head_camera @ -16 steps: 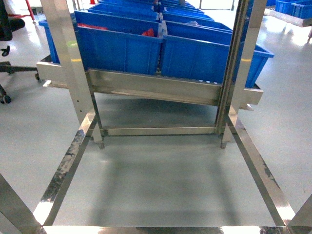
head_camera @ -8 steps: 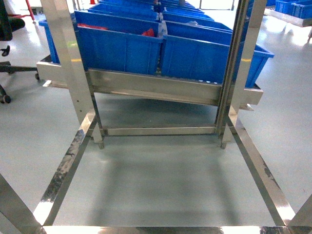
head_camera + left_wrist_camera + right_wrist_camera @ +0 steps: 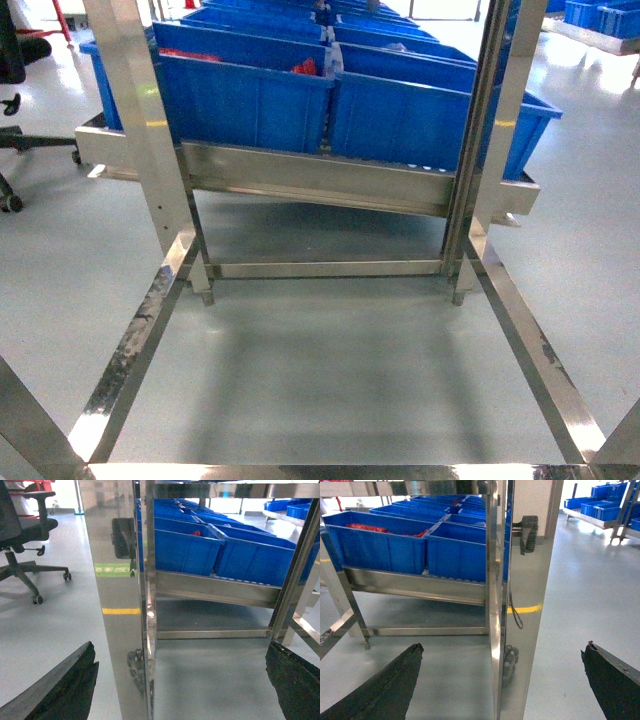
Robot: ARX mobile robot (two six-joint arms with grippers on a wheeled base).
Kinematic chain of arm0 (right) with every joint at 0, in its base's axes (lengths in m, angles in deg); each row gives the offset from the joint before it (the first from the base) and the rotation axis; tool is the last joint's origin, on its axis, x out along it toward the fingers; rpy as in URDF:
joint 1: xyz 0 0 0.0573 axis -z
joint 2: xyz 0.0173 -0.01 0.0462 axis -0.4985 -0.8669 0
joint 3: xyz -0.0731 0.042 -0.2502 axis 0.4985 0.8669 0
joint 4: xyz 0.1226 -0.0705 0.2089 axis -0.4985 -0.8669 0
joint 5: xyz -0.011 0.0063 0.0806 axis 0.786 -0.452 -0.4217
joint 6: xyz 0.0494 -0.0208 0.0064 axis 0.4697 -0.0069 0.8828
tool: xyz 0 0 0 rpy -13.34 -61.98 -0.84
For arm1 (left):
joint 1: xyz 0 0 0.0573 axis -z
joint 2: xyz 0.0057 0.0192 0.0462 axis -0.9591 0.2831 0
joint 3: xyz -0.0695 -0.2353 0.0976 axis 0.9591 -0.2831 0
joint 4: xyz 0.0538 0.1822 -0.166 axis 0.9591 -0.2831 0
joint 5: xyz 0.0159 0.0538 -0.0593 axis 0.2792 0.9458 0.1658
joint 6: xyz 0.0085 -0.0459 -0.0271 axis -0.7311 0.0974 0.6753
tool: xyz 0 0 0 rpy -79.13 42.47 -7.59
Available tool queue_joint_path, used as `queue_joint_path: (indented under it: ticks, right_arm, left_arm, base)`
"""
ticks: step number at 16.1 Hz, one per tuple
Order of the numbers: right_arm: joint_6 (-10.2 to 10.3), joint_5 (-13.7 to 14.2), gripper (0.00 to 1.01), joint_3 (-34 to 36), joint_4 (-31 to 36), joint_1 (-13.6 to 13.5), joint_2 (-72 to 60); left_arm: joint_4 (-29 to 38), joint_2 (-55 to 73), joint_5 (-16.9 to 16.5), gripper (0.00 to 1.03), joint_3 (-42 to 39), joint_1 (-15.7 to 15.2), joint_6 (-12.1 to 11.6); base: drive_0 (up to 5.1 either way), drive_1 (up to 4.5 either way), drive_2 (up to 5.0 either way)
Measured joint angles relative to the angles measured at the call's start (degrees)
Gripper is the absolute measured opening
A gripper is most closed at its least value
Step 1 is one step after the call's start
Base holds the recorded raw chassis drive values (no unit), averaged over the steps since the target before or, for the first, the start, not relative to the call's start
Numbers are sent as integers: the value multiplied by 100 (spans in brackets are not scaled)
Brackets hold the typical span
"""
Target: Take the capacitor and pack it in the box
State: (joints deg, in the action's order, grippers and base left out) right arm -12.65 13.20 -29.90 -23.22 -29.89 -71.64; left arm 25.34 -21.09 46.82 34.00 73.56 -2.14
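Blue crates (image 3: 330,100) are sitting in rows on a steel rack (image 3: 320,185), above grey floor (image 3: 330,360). Both tools are hanging open: the left tool (image 3: 182,680) is flanking a steel post (image 3: 122,605) (an office chair (image 3: 22,540) is standing off to its left), the right tool (image 3: 500,680) another post (image 3: 525,605). The box isn't showing in any view.

Black, matte, wedge-shaped fingers (image 3: 60,690) on the left gripper (image 3: 180,687), edges rough and frayed; same dark tapered fingers (image 3: 385,687) on the right gripper (image 3: 500,685).
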Motion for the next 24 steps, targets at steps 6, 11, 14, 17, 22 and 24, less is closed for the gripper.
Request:
queue_joint_path:
  ticks: [6, 11, 14, 17, 22, 24]
  right_arm:
    - [0, -4, 98, 0, -2, 0, 0]
    - [-2, 4, 98, 0, 0, 0, 0]
    - [0, 0, 98, 0, -7, 0, 0]
    - [-4, -4, 98, 0, -4, 0, 0]
    - [-2, 0, 98, 0, 0, 0, 0]
    - [4, 0, 98, 0, 0, 0, 0]
  left_arm:
    - [-20, 0, 2, 98, 0, 0, 2]
    - [-11, 0, -4, 98, 0, 0, 0]
    - [-4, -2, 4, 98, 0, 0, -2]
    - [-4, -2, 2, 98, 0, 0, 2]
    - [-9, 0, -4, 98, 0, 0, -2]
    - [-4, -2, 2, 98, 0, 0, 2]
  base:
    - [0, 0, 0]
    - [0, 0, 0]
    - [0, 0, 0]
    - [0, 0, 0]
    - [0, 0, 0]
    - [0, 0, 0]
